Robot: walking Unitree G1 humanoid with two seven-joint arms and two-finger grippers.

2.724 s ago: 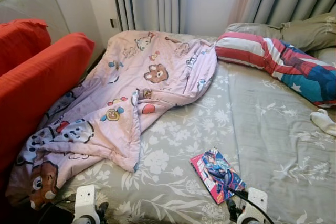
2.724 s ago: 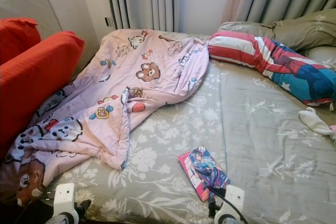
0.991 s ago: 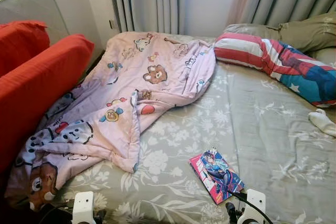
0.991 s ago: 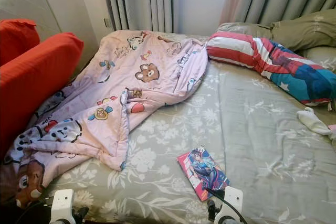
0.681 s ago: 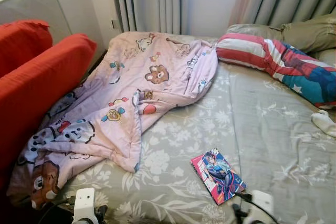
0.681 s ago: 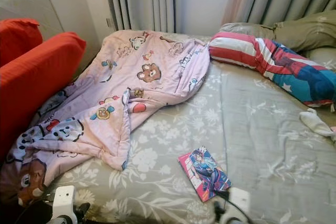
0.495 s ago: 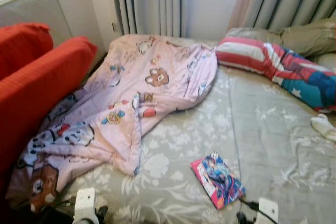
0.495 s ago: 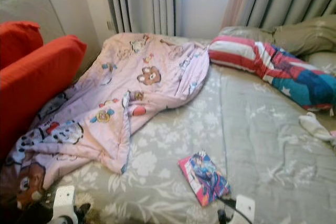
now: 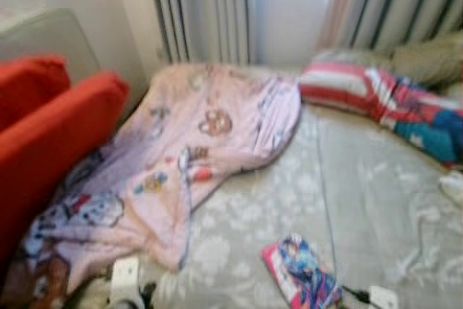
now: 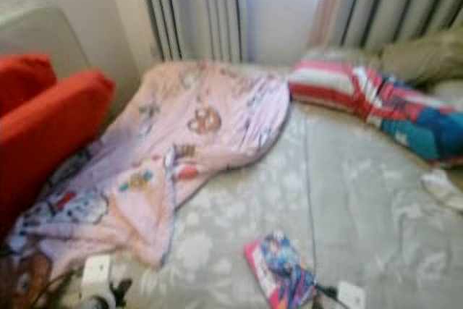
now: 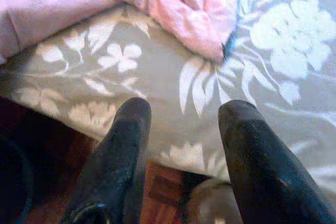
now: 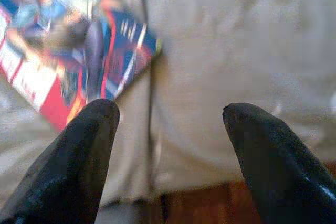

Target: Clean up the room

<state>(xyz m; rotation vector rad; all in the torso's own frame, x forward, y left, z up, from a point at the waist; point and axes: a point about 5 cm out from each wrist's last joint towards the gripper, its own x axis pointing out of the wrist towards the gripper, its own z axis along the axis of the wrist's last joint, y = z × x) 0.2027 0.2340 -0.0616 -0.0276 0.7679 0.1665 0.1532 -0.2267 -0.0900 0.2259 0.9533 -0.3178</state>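
Blurred head views over a bed dressed in a grey sheet with a pale floral print (image 9: 253, 208). At far left, two red fabric cushions (image 9: 51, 124) stand against the bed's side, with a grey padded panel (image 9: 54, 37) behind them. Beside the cushions, a rumpled pink quilt printed with cartoon bears (image 9: 195, 142) runs from the near left edge of the bed up toward the striped grey curtains (image 9: 206, 9) at the window. The left hand (image 11: 184, 116) hovers over the near edge of the bed just short of the quilt's folded corner, its two black fingers spread apart with nothing between them. Right of centre, a thin red-and-blue illustrated comic book (image 9: 304, 280) lies flat on the sheet near the foot edge. The right hand (image 12: 170, 114) hangs above the bed edge just beside this book, fingers likewise parted and empty. At upper right a long pillow in red, white and blue (image 9: 383, 103) rests at the head of the bed, an olive pillow (image 9: 430, 59) behind it. A small white cloth item (image 9: 454, 186), too blurred to identify, lies at far right.
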